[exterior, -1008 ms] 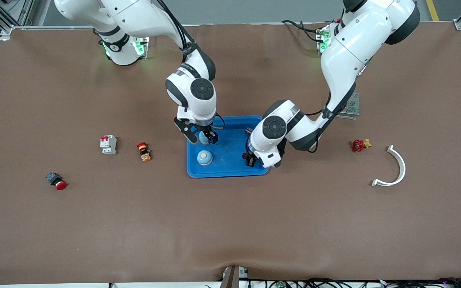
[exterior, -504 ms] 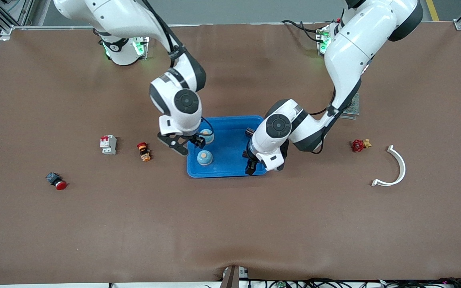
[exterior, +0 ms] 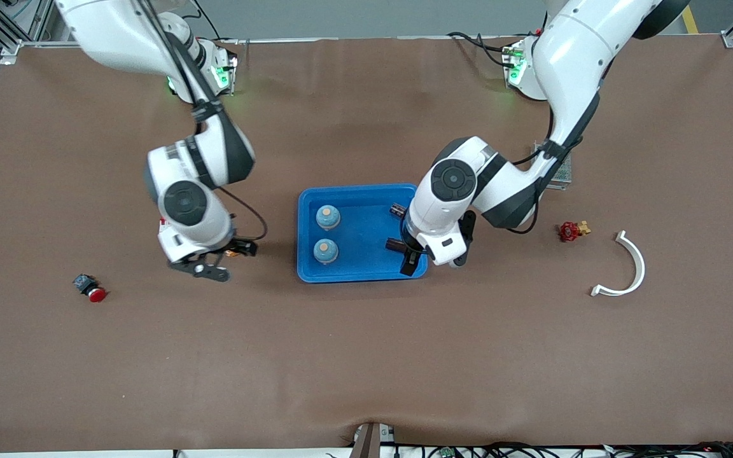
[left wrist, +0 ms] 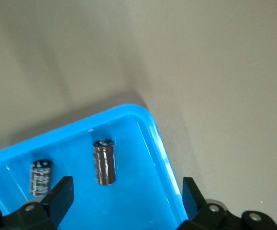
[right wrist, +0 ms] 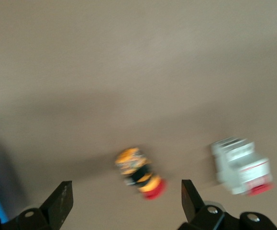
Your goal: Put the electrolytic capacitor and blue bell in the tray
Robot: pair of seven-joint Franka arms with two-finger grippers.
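Tray (exterior: pixel 361 270): shallow, bright blue, rectangular, rounded corners, raised rim; flat on the table near its middle.

Two blue bells in the tray, toward the right arm's end, each domed with a tan disc on top, upright. One (exterior: pixel 328 217) sits farther from the front camera, the other (exterior: pixel 325 250) nearer.

Two electrolytic capacitors, dark brown cylinders, lie on their sides in the tray toward the left arm's end: (left wrist: pixel 104 162) and (left wrist: pixel 40 178), apart.
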